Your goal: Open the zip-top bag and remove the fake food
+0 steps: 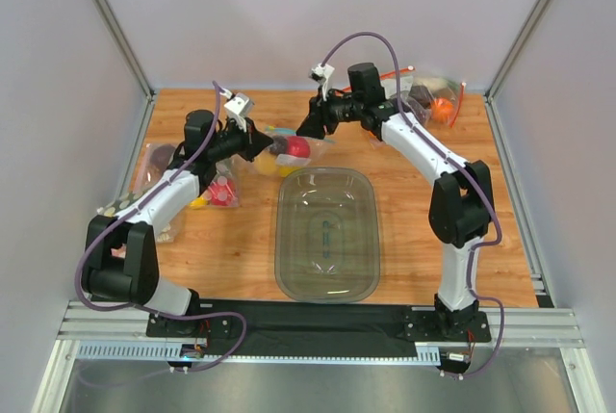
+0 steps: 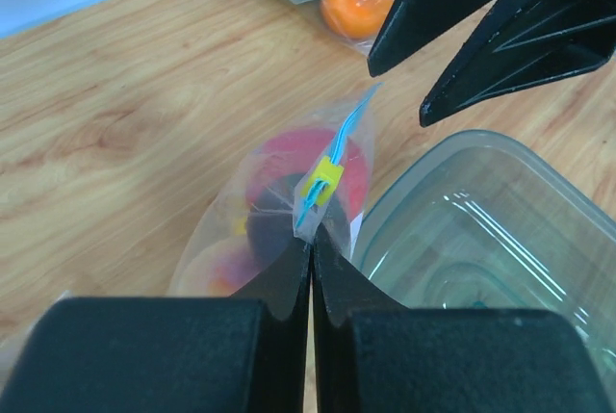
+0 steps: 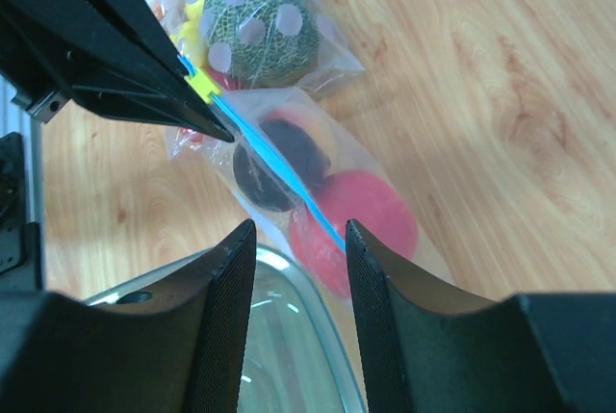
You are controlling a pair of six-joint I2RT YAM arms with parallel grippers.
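Just above the clear tub (image 1: 327, 269) mid-frame, the left gripper (image 2: 311, 245) pinched the zip-top bag (image 2: 231, 220) by its blue strip (image 2: 339, 148), which ran toward the right gripper (image 3: 296, 232), partly open and empty, nearer its free end.

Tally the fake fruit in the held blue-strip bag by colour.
Red: 1, round red plastic apple
Dark maroon: 1, dark maroon plastic plum
Orange-yellow: 1, orange-yellow plastic peach
Yellow: 1, yellow plastic lemon, mostly hidden
Total: 4, all inside the clear zip-top bag
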